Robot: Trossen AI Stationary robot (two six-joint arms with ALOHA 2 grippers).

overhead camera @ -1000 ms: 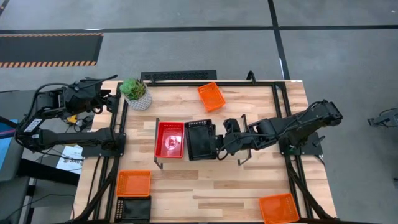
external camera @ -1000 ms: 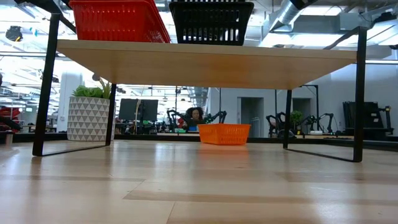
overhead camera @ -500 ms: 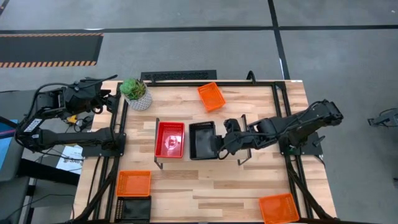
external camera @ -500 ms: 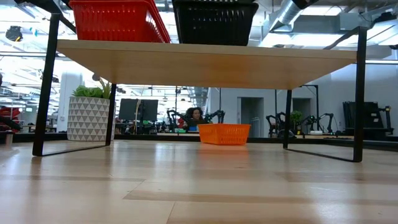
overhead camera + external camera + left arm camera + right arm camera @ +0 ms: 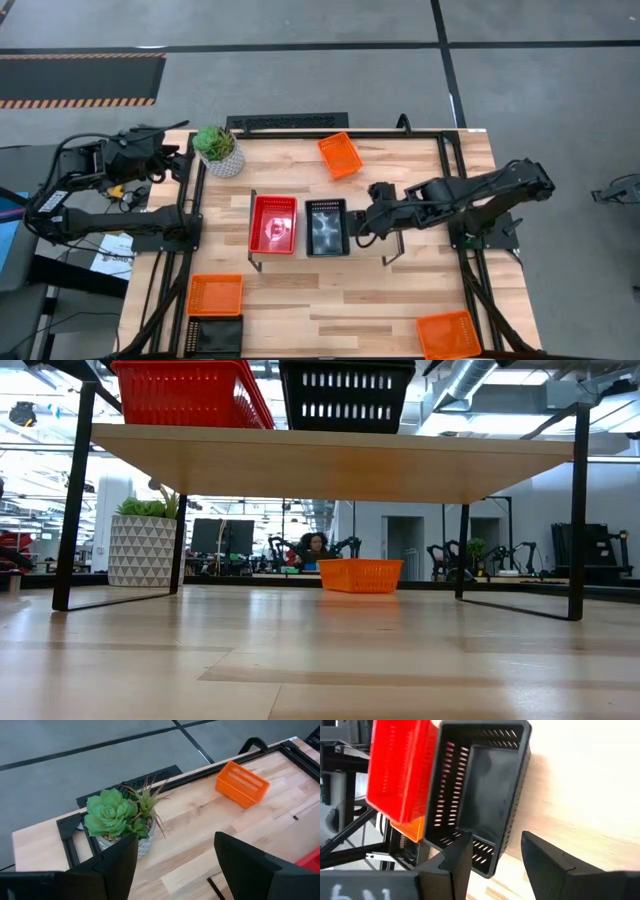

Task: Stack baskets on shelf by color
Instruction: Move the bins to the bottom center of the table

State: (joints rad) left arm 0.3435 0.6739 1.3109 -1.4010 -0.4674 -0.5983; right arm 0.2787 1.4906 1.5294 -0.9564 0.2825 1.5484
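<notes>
Shelf (image 5: 366, 215): you find it at the table (image 5: 400, 300) centre, a light-wood board on thin black legs.
Red basket (image 5: 273, 224): it sits on the shelf's 9 o'clock end.
Black basket (image 5: 327, 228): it rests on the shelf just beside the red basket, at its 3 o'clock side.
Right tool (image 5: 360, 229): it is at the black basket's 3 o'clock edge; the right wrist view shows its fingers (image 5: 547, 865) spread, holding nothing.
Left tool (image 5: 172, 163): it waits at the table's 10 o'clock corner near the potted plant (image 5: 218, 148), jaws apart and empty.
Orange baskets: you see one at 12 o'clock (image 5: 339, 155), one at 5 o'clock (image 5: 448, 334), one at 7 o'clock (image 5: 215, 294).
Second black basket (image 5: 215, 333): it lies on the table just beside the 7 o'clock orange basket, at its 6 o'clock side.
</notes>
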